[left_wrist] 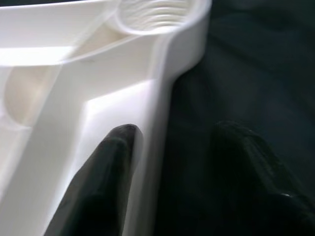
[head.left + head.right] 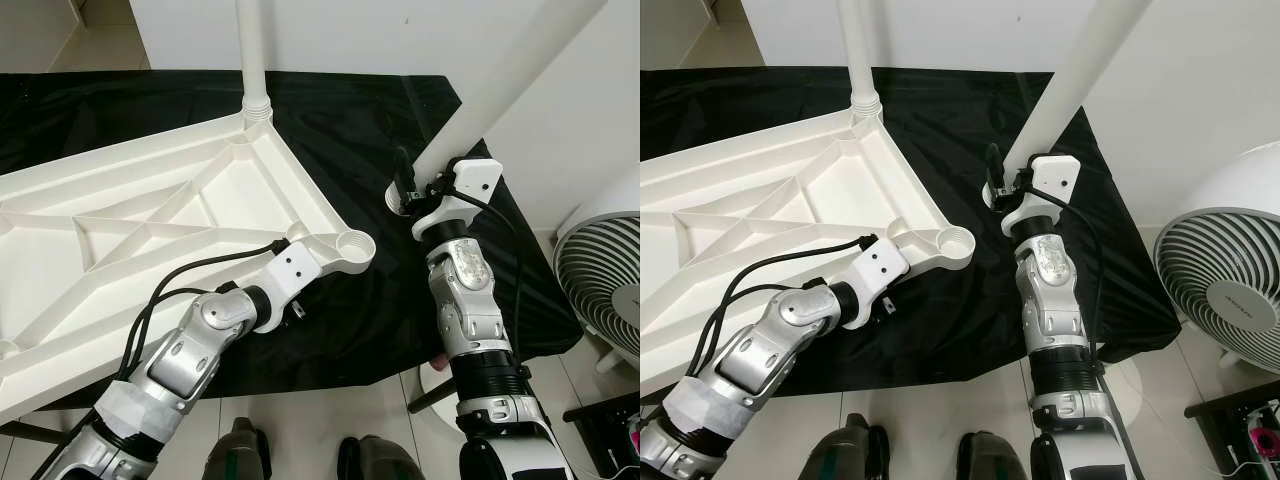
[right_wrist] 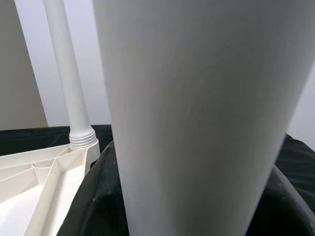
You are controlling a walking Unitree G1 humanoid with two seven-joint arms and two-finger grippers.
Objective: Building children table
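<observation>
- The white ribbed plastic tabletop (image 2: 150, 235) lies upside down on a black cloth (image 2: 360, 130), its underside ribs facing up; its left side is cut off at the picture's edge.
- One white round plastic leg (image 2: 253, 50) stands upright in the tabletop's far corner socket; its top runs out of view.
- The near corner socket (image 2: 354, 243) of the tabletop is an open ring with nothing in it.
- The left gripper (image 1: 170, 147) sits at the tabletop's rim just beside that open socket. One black finger (image 1: 110, 162) lies inside the rim wall, the other outside over the cloth, so the pincer straddles the rim narrowly; whether the pads press the wall is blurred.
- The right gripper (image 2: 415, 190) holds a second white plastic leg (image 2: 520, 70) tilted, its lower end beside the tabletop's open socket but apart from it, over the cloth.
- In the right wrist view the black fingers show on either side of that leg (image 3: 197, 113).
- A white round fan (image 2: 1230, 280) stands on the floor, well apart from the tabletop and partly cut off.
</observation>
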